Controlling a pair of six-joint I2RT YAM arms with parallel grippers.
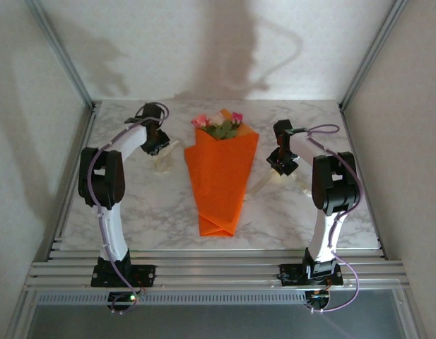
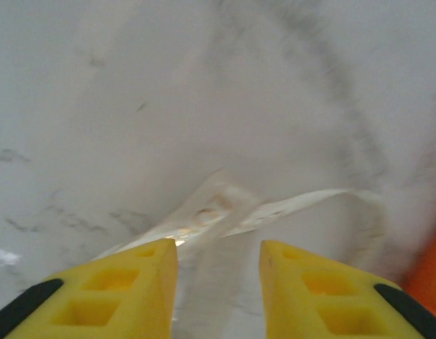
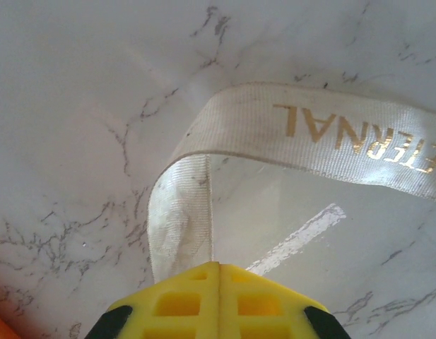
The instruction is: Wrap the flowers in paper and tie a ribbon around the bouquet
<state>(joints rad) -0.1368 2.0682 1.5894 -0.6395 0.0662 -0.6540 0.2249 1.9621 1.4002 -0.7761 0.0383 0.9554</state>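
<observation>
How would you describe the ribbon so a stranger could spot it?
On the marble table, an orange paper cone of roses lies in the middle. The ribbon shows on either side of it, pinched in the right gripper. It alone is pale and satiny, with gold lettering.

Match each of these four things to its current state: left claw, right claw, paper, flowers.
Things:
1. left claw
2. right claw
3. paper
4. flowers

States:
A. folded into an orange cone, lying between the two arms
B. clamped shut on the ribbon
C. heads poking out of the cone's wide far end
D. standing open, with pale ribbon on the marble just ahead

Pairs: 1-D, 2-B, 3-A, 4-C
</observation>
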